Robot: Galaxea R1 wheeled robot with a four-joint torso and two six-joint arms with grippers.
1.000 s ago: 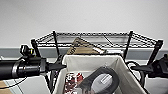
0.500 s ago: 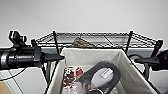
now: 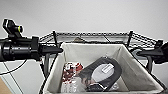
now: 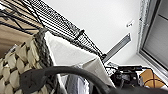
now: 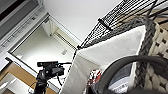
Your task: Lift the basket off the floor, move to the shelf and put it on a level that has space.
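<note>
Both arms reach forward at about the height of the shelf's top level, one on each side of the basket. The left arm comes in as a thick black cylinder held level, carrying a small black block with a yellow-green spot on top, and narrows to a bar that ends at the basket's far left corner. The right arm is level too and points inward at the basket's right end. The fingers of both arms are clenched on the basket.

The basket is raised, right in front of the shelf, with its far rim close to the top level, a black wire grid; whether it touches the grid cannot be told. Its white fabric lining shows in the head view, and inside lie a dark oval object with a grey centre and something red and white.

In the left wrist view the basket's cream woven wall and dark braided rim sit just under the black wire tier, with the dark oval object curving across the foreground. The right wrist view shows the other woven end, its braided rim and the same dark oval object.
</note>
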